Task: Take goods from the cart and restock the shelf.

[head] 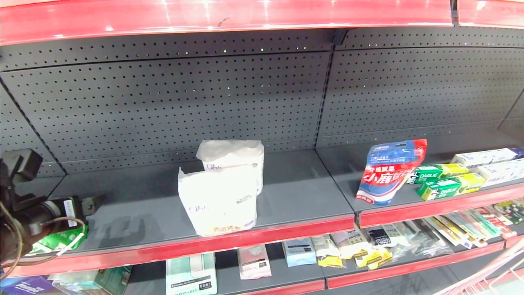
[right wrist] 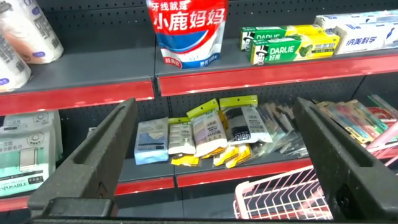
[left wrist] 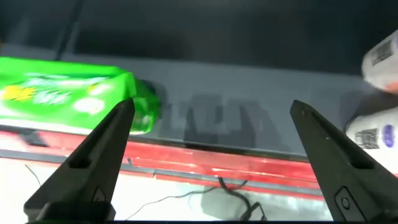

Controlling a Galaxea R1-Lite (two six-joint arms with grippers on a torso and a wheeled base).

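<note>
Restocking: left gripper (left wrist: 212, 107) released beside green pack (left wrist: 68, 99)
The green pack lies at the shelf's (head: 303, 192) near-left edge; pulling back carelessly, the spread gripper could clip it and tip it off.

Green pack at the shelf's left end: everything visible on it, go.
The green pack is a soft, glossy film-wrapped bundle, bright green with white and yellow print. It lies flat and lengthwise on the grey shelf, close behind the red edge strip. Only the shelf appears to touch it. The left end effector is open, and the pack sits off to one side of it, not between its jaws. In the head view the arm and a cable cover much of it.
</note>
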